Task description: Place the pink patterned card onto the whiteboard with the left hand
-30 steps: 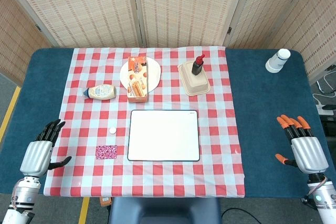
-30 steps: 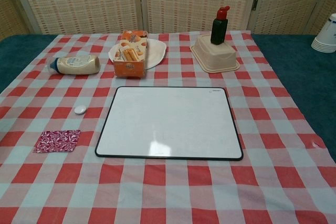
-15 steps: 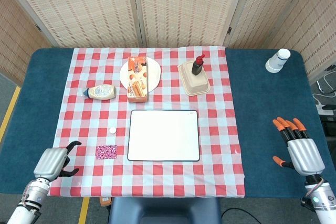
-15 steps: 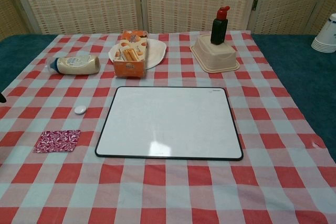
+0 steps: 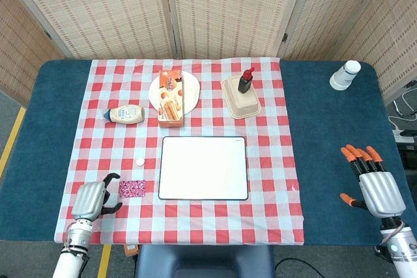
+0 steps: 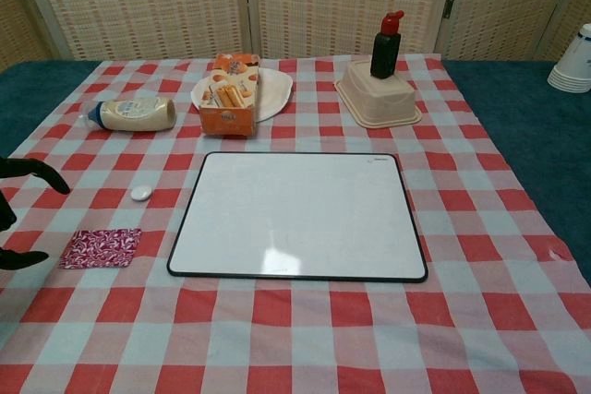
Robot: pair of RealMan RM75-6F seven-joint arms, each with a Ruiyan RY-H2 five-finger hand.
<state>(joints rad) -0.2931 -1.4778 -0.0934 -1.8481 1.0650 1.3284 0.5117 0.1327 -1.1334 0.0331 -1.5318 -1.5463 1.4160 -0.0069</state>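
The pink patterned card (image 5: 132,188) (image 6: 102,247) lies flat on the checked cloth, just left of the whiteboard (image 5: 203,168) (image 6: 299,216). My left hand (image 5: 92,200) hovers close to the card's left side, its dark fingers spread apart and holding nothing. In the chest view only the left hand's fingertips (image 6: 28,171) show at the left edge. My right hand (image 5: 369,181) stays open over the blue table at the far right, orange fingertips apart.
A small white cap (image 5: 139,161) lies above the card. Further back are a mayonnaise bottle (image 5: 126,114), a snack box (image 5: 170,97) on a white plate (image 5: 190,87), a dark bottle (image 5: 245,81) on a beige container (image 5: 240,100), and stacked paper cups (image 5: 345,75).
My left hand has moved right along the table's near edge toward the card, and its fingertips have entered the chest view. The right hand has hardly shifted. Card and whiteboard are unmoved.
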